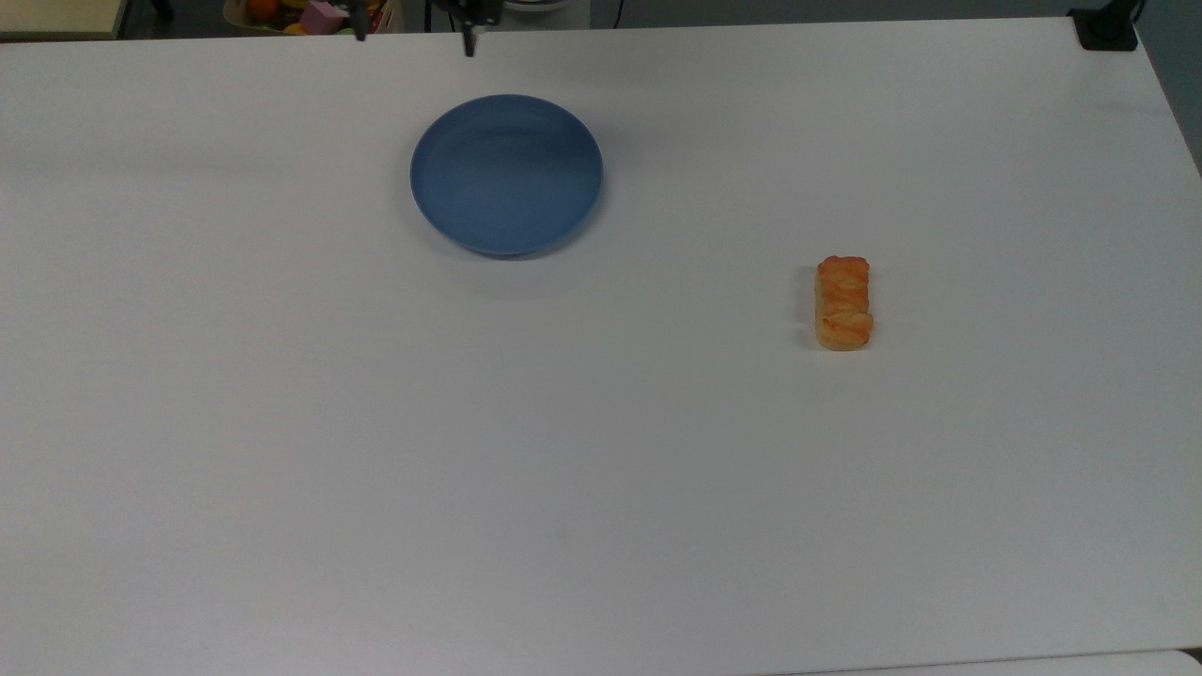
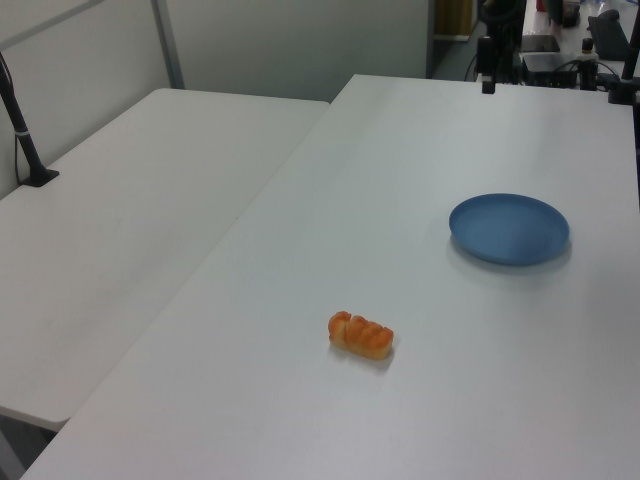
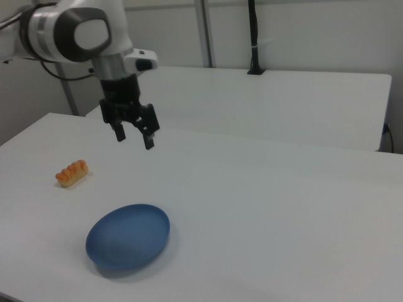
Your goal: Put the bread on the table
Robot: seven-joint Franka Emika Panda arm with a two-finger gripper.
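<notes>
Right of centre in the top view, the bread [image 1: 843, 302] lies on my worktop [image 1: 601, 451], well apart from the blue plate [image 1: 507, 174], so I judge placement done and need only park the tool [image 3: 134, 133], spread open and empty.

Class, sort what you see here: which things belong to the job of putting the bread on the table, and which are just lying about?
Part of the job: the bread, the table, the gripper with jaws open.

Just lying about: the blue plate, the neighbouring white table.
</notes>
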